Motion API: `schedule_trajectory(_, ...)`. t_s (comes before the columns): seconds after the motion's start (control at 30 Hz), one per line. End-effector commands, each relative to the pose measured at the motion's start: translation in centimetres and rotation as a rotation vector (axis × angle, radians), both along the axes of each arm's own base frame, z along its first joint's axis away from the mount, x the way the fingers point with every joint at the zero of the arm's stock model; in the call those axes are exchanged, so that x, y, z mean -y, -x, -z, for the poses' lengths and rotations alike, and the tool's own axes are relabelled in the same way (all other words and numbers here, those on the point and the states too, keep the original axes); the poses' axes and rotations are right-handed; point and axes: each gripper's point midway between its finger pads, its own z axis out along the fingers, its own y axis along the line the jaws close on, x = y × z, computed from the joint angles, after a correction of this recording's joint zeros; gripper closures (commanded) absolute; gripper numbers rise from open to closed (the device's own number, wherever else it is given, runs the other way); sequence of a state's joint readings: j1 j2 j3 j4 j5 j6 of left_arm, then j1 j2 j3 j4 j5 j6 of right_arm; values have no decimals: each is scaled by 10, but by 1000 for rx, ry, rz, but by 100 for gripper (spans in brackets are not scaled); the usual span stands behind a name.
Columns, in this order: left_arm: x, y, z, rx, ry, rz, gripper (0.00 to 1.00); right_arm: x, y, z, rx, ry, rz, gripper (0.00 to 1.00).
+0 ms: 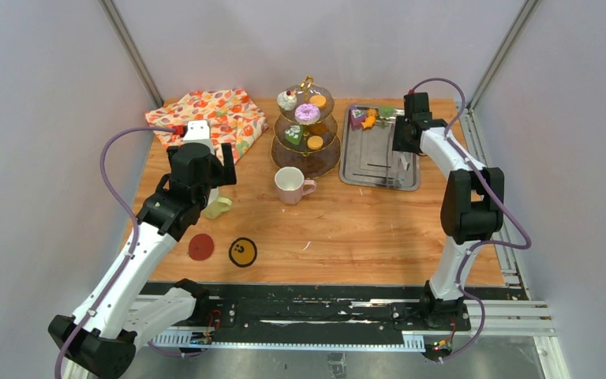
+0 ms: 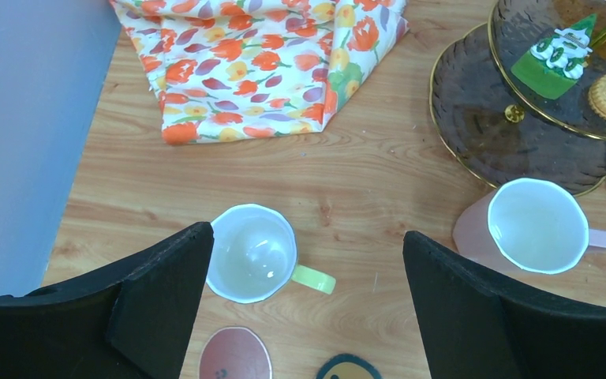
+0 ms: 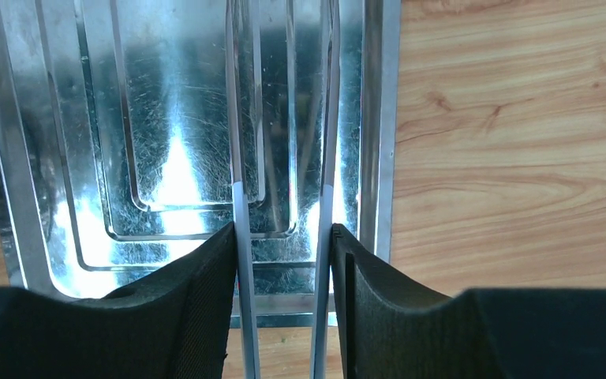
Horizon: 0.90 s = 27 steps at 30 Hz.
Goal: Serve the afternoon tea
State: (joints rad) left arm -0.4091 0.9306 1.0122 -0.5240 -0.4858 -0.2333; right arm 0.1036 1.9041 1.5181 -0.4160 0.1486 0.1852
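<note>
The brown-glass three-tier stand (image 1: pixel 306 162) holds a cherry cupcake (image 1: pixel 287 99), a purple doughnut (image 1: pixel 307 113), orange biscuits (image 1: pixel 315 143) and a green cake (image 1: pixel 293 135). The pink mug (image 1: pixel 290 185) stands in front of it. My left gripper (image 2: pixel 304 237) is open and empty, above the yellow-green mug (image 2: pixel 251 253), which lies close to its left finger. My right gripper (image 3: pixel 282 233) is shut on the metal tongs (image 3: pixel 237 205) over the steel tray (image 3: pixel 173 118). Three more pastries, purple (image 1: pixel 357 118), orange (image 1: pixel 370 120) and green (image 1: pixel 385 111), sit at the tray's far end.
A floral cloth (image 1: pixel 209 118) lies at the back left. A red coaster (image 1: pixel 200 246) and a yellow smiley coaster (image 1: pixel 242 252) lie near the front, just in front of the yellow-green mug. Grey walls close in on both sides.
</note>
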Motion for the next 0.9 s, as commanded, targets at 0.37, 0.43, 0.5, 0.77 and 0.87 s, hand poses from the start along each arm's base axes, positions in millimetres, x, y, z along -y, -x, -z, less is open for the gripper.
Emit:
schedule_trajectory(0.37,-2,-2,-18,63,12,-12,5,6,6,-32,106,-22,15,89)
schedule_trajectory(0.43,-1,-1,-17,61,16,-10,5,5,17,-38,110,-30,4,93)
schedule_trajectory(0.5,-1,1,-17,62,20,-7,5,2,30,-46,110,-44,-14,97)
schedule_trajectory(0.77,-4,6,-17,66,26,-10,5,-25,102,-86,118,-149,-164,99)
schedule_trajectory(0.87,-3,7,-15,64,33,-6,5,-46,126,-112,157,-190,-269,99)
